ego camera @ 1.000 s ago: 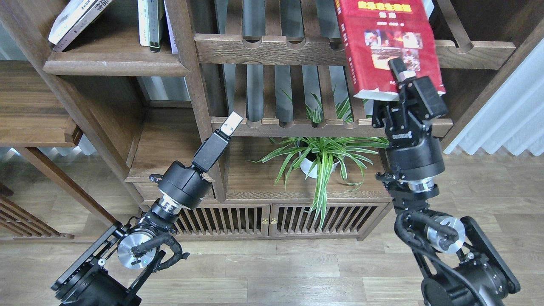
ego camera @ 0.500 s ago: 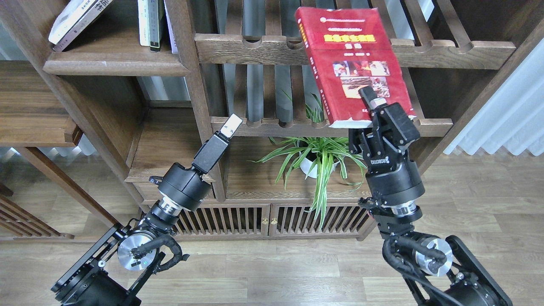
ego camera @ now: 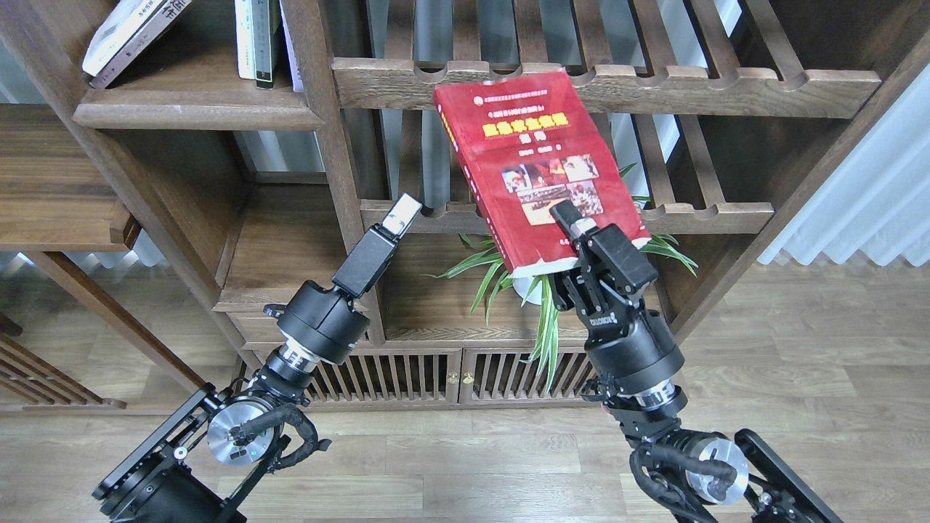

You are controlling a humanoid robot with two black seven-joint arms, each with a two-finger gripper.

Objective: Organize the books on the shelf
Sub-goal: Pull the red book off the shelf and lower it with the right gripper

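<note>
The red book with a yellow title (ego camera: pixel 534 163) is held up in front of the slatted racks at centre, tilted with its top to the upper left. My right gripper (ego camera: pixel 570 225) is shut on its lower edge. My left gripper (ego camera: pixel 402 216) points up at the lower rack's left end; its fingers look closed together and it holds nothing. The flat dark-brown shelf (ego camera: pixel 196 109) is at upper left, left of both grippers. The maroon and yellow-green books are out of view.
Slim white and dark-spined books (ego camera: pixel 258 40) stand on the flat shelf and one more (ego camera: pixel 131 33) leans at its left. A potted spider plant (ego camera: pixel 538 280) sits behind the right gripper. Slatted racks (ego camera: pixel 726 73) span the centre and right. A low cabinet (ego camera: pixel 458 374) stands below.
My right arm has carried the red book down and to the left, from the upper right rack to the centre. My left arm has shifted slightly to the right.
</note>
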